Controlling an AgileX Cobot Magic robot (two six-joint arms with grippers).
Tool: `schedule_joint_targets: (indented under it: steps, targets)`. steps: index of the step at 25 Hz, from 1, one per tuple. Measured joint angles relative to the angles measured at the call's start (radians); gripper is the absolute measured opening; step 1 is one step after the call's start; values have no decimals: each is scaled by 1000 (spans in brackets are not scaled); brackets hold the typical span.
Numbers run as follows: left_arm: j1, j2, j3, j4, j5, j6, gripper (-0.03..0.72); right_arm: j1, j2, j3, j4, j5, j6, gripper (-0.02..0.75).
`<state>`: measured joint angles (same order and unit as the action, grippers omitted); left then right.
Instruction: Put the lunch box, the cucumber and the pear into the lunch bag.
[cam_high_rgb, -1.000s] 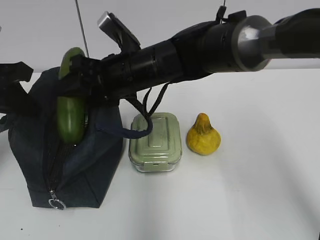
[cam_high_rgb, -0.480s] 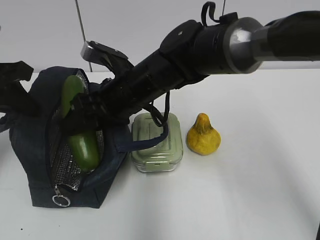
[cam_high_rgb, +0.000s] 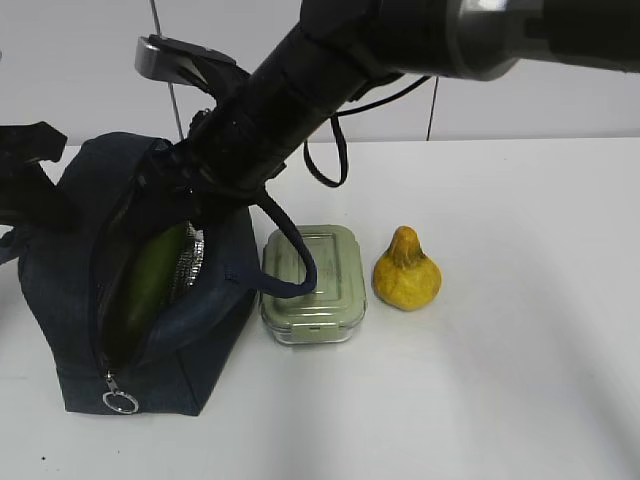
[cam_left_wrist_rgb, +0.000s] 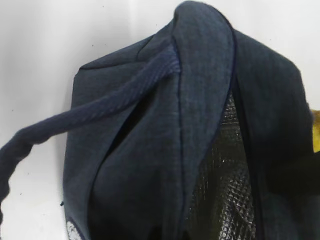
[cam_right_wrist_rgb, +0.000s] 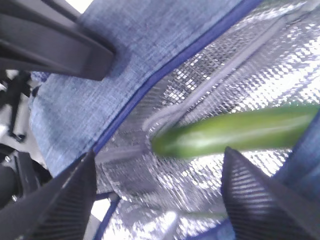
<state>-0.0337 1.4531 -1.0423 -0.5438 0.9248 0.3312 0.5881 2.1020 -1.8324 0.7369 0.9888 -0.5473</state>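
Exterior view: cucumber (cam_high_rgb: 148, 283) is lying inside the lunch bag (cam_high_rgb: 70, 300), slanting along the foil lining w/ its upper end toward the bag's back. Right wrist view is showing the right tool (cam_right_wrist_rgb: 155, 192) w/ fingers spread wide, cucumber (cam_right_wrist_rgb: 235, 131) lying loose beyond them, not gripped. Bag is standing open on the white surface (cam_high_rgb: 500, 400), zipper ring (cam_high_rgb: 119, 402) hanging at its front. Lunch box (cam_high_rgb: 311, 283) is sitting just beside the bag's right side, one bag handle (cam_high_rgb: 297, 262) drooping over its lid; pear (cam_high_rgb: 405, 270) is sitting near the box's right. Left tool: shut; left wrist view is showing only bag fabric (cam_left_wrist_rgb: 200, 100) and a handle (cam_left_wrist_rgb: 90, 110).
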Motion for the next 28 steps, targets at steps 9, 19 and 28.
schedule_joint_targets:
  steps: [9, 19, 28]
  targets:
    - [0, 0, 0, 1, -3, 0, -15, -21, 0, -170, -524, 159, 337, 594]
    - [0, 0, 0, 5, -5, 0, -15, -150, -22, -174, -650, 232, 443, 557]
    - [0, 0, 0, 7, -10, 0, -15, -154, 37, -161, -789, 242, 504, 536]
